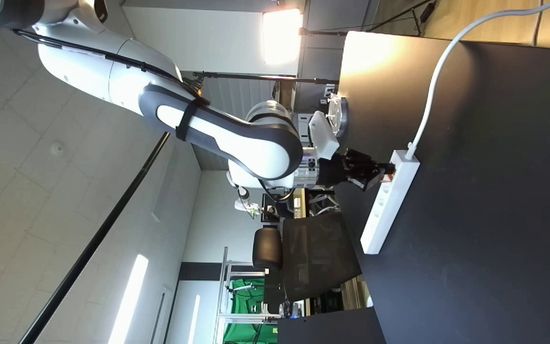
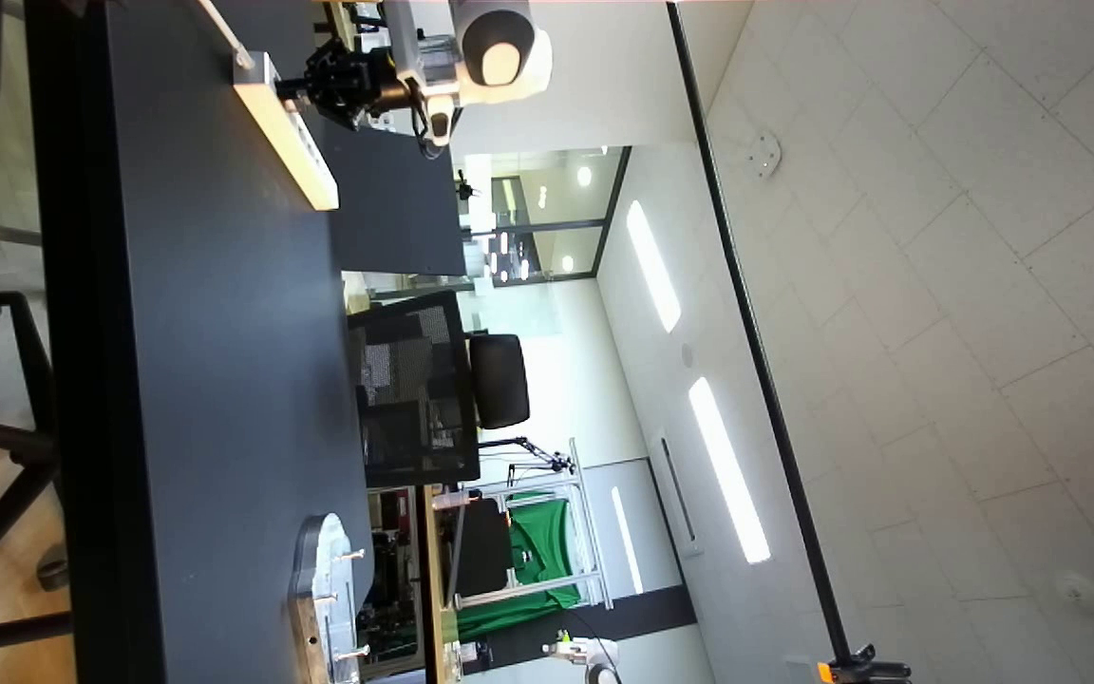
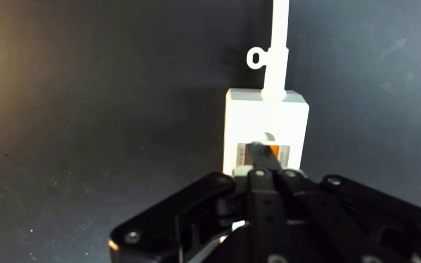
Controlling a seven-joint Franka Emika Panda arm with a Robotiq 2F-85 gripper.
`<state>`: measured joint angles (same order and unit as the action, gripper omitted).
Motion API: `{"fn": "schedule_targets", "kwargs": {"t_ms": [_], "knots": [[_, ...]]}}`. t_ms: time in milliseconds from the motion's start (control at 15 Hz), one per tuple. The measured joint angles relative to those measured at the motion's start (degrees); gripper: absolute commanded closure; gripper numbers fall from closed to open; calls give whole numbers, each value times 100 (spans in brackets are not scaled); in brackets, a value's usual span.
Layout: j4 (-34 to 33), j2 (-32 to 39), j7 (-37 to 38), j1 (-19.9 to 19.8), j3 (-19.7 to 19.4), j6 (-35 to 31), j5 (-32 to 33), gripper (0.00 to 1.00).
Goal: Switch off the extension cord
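Fingers (image 3: 263,155) pressed together, one against the other, stand over the orange switch (image 3: 275,150) of the extension cord (image 1: 389,205); their tips hide part of it, and whether they touch it cannot be told for certain. The extension cord lies on the dark desk (image 1: 485,215), its white body long and narrow, with the switch near the end where the cable (image 1: 430,91) enters. Just beside that end, a small loop (image 3: 256,58) juts from the cable's sleeve. From there the cable curves away and passes the desk's edge. A row of sockets (image 1: 382,198) runs from the switch toward the cord's other end. The arm (image 1: 222,129) reaches down to the cord in both exterior views. On the same desk, well apart from the cord, a pale-topped board (image 2: 333,589) with small pegs shows in an exterior view. Beyond the cord, past the desk's edge, stands a mesh chair (image 2: 414,389).
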<state>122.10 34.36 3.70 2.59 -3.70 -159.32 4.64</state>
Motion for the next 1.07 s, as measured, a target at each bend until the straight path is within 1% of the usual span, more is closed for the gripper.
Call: {"fn": "schedule_targets", "kwargs": {"t_ms": [267, 467, 667, 800, 933, 1067], "knots": [[-19, 30, -3, -46, 23, 3, -226, 100], [-69, 45, -122, -301, 224, 81, -586, 100], [-173, 87, -556, -831, 639, 266, -1118, 100], [-304, 164, -1190, -1389, 1066, 500, -1620, 100], [-479, 277, -1744, -1906, 1425, 823, -2058, 100], [-708, 412, -2123, -2236, 1609, 1231, -2411, 100]]}}
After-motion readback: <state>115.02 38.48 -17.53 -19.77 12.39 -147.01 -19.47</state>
